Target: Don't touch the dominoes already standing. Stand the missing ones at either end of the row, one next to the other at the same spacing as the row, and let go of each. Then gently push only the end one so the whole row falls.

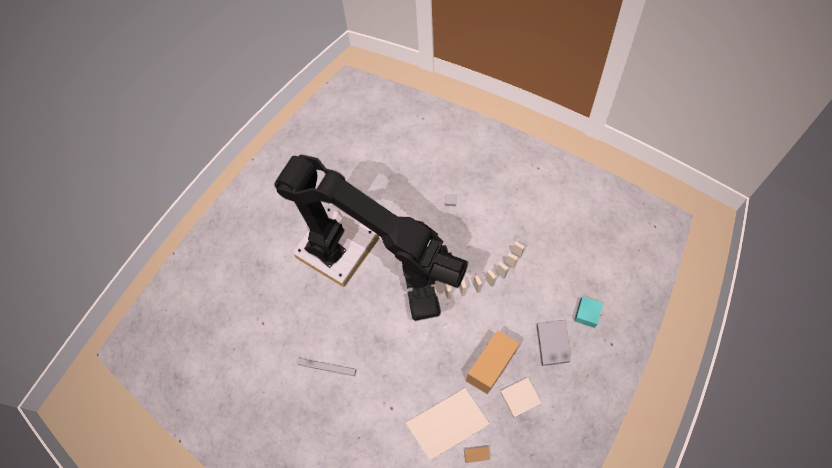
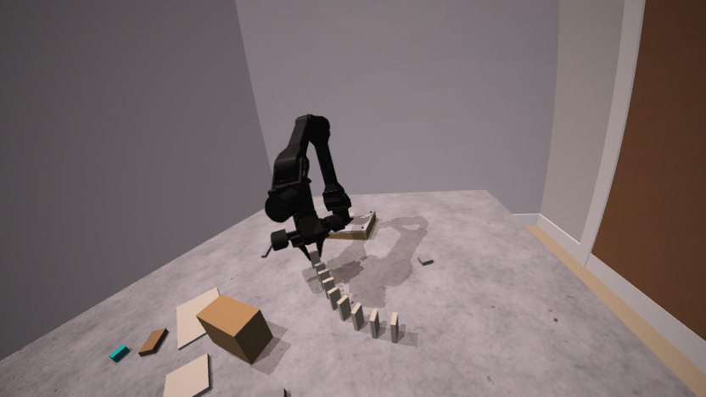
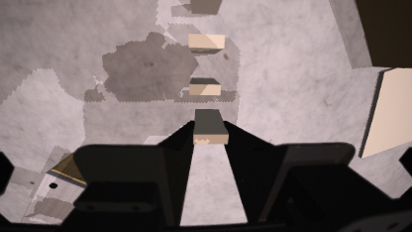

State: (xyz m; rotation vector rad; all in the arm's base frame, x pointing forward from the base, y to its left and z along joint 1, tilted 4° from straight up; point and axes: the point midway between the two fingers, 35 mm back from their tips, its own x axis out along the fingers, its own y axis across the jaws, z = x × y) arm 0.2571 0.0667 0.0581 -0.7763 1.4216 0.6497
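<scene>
My gripper (image 2: 315, 256) (image 3: 208, 125) points down at the row end nearest the robot base and is shut on a pale domino (image 2: 314, 259) (image 3: 210, 138). The held domino is upright, in line with the row and a small gap from its nearest standing domino (image 2: 320, 268) (image 3: 205, 89). Whether its foot touches the floor is unclear. Several dominoes stand in a curved row, up to the far end domino (image 1: 518, 249) (image 2: 394, 327). In the top view the arm hides the fingertips and the held domino.
An orange box (image 1: 494, 356) (image 2: 229, 315) stands on the row's outer side. Beyond it lie pale slabs (image 1: 448, 422) (image 1: 520, 396), a grey slab (image 1: 553, 342) and a teal block (image 1: 590, 311) (image 2: 119, 353). A small grey block (image 1: 450, 200) (image 2: 425, 260) lies on the inner side.
</scene>
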